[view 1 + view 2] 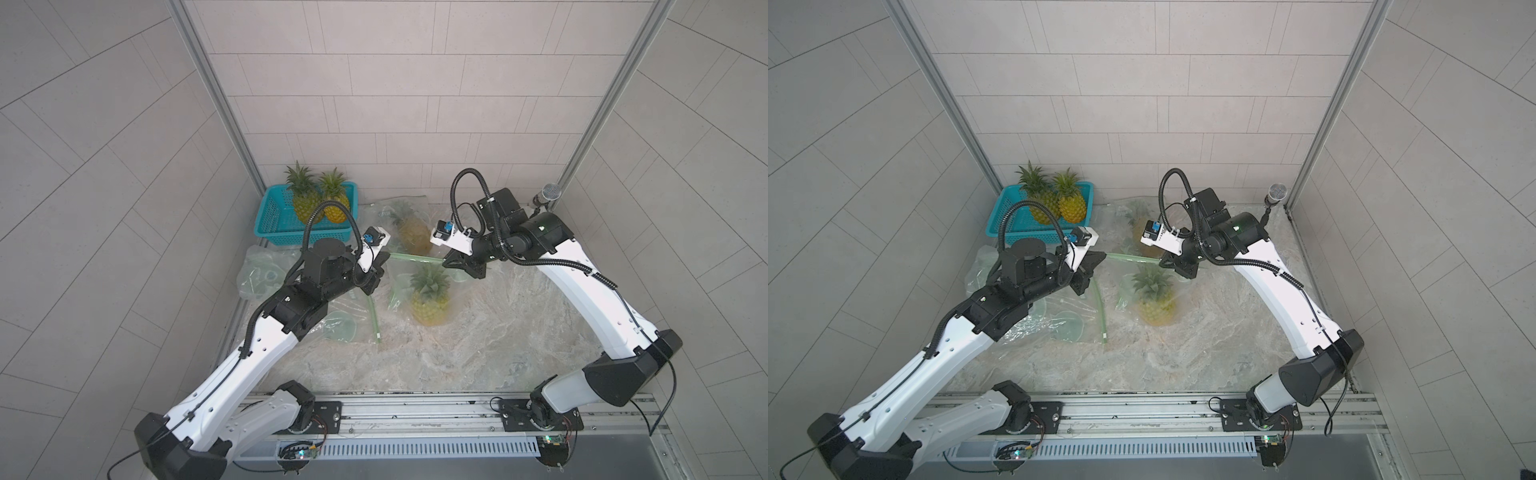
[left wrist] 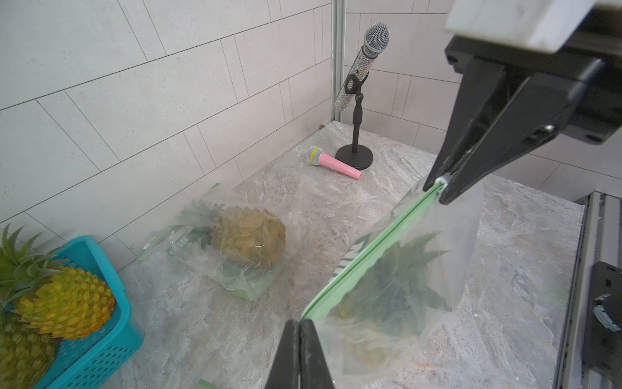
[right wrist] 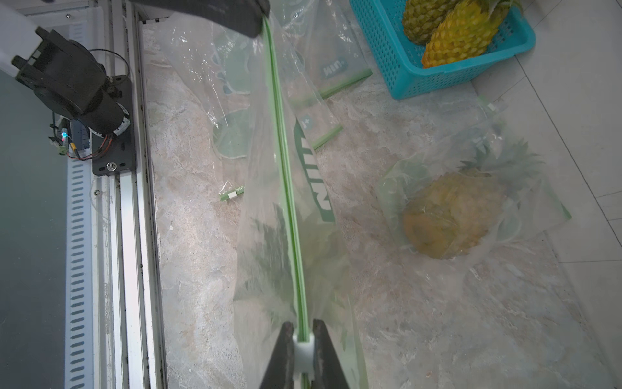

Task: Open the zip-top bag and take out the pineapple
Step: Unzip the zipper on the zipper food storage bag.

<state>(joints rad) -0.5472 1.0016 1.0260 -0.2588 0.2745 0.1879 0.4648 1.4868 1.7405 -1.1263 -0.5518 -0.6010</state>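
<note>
In both top views the zip-top bag (image 1: pixel 397 286) hangs between the arms by its green zip strip (image 1: pixel 417 258), which is pulled taut above the stone table (image 1: pixel 498 332). The left gripper (image 1: pixel 386 257) is clamped on one end of the strip and the right gripper (image 1: pixel 446 262) on the other. The pineapple (image 1: pixel 430 305) sits inside the bag, crown up, under the strip and roughly midway between the two tools.

In the left wrist view, the left gripper (image 2: pixel 299 325) has its jaws pressed together on the strip's near end. The strip runs straight away to the right gripper (image 2: pixel 443 183), which pinches the white slider (image 2: pixel 445 176).

In the right wrist view, the right gripper (image 3: pixel 303 328) grasps the slider (image 3: pixel 303 348), and the strip (image 3: pixel 284 161) leads off to the left gripper (image 3: pixel 257 23). The film blurs here, so I cannot tell whether the track is sealed.

The strip's long axis points from gripper to gripper, with the slider at the right arm's end. The opening stroke therefore likely falls to the right arm, drawing the slider toward the left gripper as anchor.
</note>
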